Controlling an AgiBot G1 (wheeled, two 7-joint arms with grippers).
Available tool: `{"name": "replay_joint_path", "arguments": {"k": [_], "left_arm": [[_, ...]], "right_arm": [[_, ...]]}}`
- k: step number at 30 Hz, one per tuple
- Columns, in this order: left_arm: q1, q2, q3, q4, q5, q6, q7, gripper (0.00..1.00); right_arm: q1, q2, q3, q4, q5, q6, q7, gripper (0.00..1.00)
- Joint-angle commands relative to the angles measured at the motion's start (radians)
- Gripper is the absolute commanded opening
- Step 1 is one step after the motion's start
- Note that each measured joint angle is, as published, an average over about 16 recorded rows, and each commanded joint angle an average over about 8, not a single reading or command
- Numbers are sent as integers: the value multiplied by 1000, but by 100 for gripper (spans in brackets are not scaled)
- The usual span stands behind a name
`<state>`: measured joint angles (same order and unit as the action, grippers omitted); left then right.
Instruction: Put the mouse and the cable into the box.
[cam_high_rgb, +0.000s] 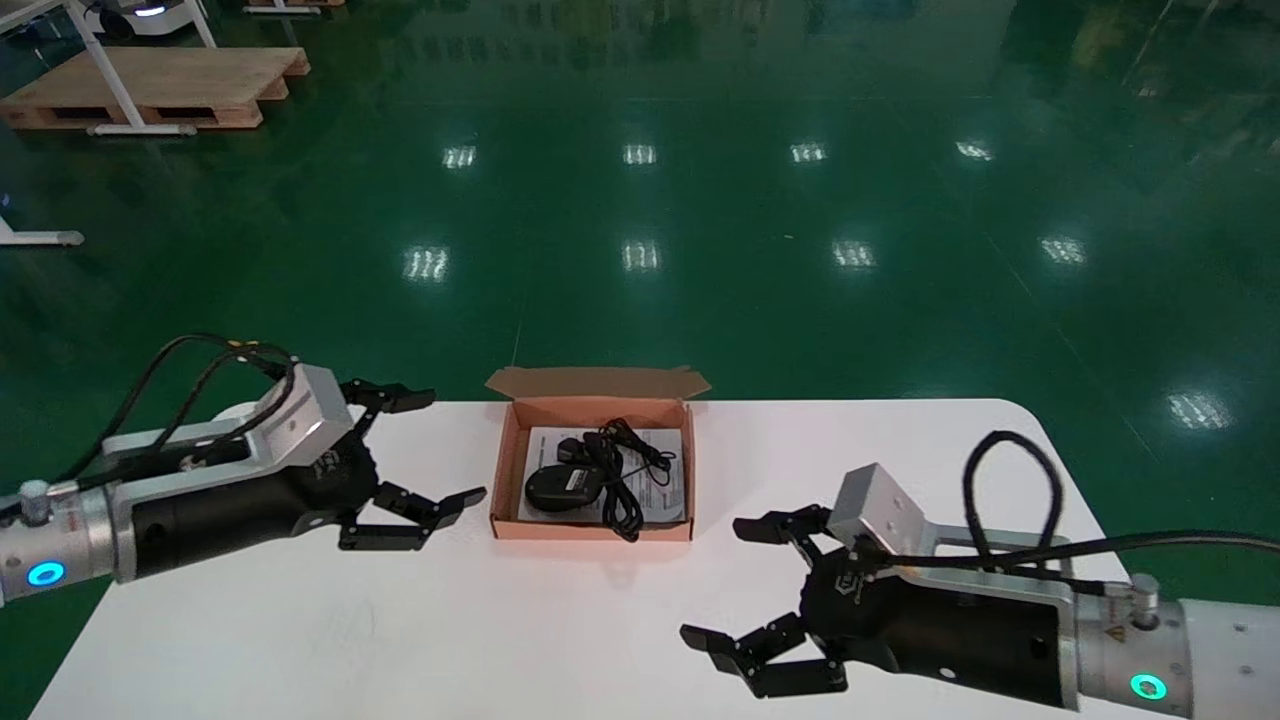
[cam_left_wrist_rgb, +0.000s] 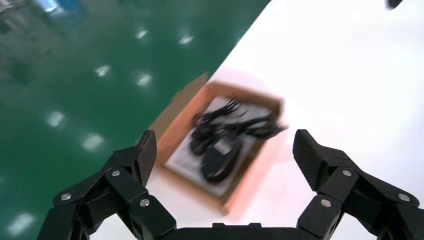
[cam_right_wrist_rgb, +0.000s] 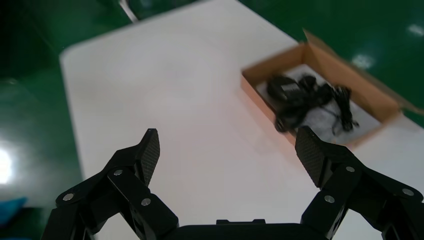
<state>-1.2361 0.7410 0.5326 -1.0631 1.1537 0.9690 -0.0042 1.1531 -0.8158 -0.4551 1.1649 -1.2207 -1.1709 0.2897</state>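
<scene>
I'm seeing the mouse (cam_high_rgb: 562, 487) and cable (cam_high_rgb: 622, 472) lying inside the box (cam_high_rgb: 506, 452) at the far edge of the table (cam_high_rgb: 400, 620); I'm holding the left gripper (cam_high_rgb: 450, 447) wide just left of it, the right gripper (cam_high_rgb: 715, 582) wide, nearer right.

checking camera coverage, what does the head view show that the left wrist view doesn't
Only the head view shows both hands at once: the left hand open beside the box, the right hand open over the table nearer the robot, plus a wooden pallet on the floor. Only the left wrist view shows that hand's ribbed pads close up. Both show the mouse and cable inside the open box.
</scene>
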Motion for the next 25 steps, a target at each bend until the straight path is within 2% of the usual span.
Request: {"name": "replay_joint_path", "arguments": {"k": [1,15,25], "left_arm": [[11,-9,-18,-16,-30,37,-13,100],[92,-74,-144,-126,-241,300,-104,100],[141,-113,-220,-193,-368,459,-160,100]], "right_arm": [[-10,25,22,15,60,-40,-13,100],[-73,191,164,111,457,-303,-95,100],[-78,205,175,118,490,-325,-103,100]]}}
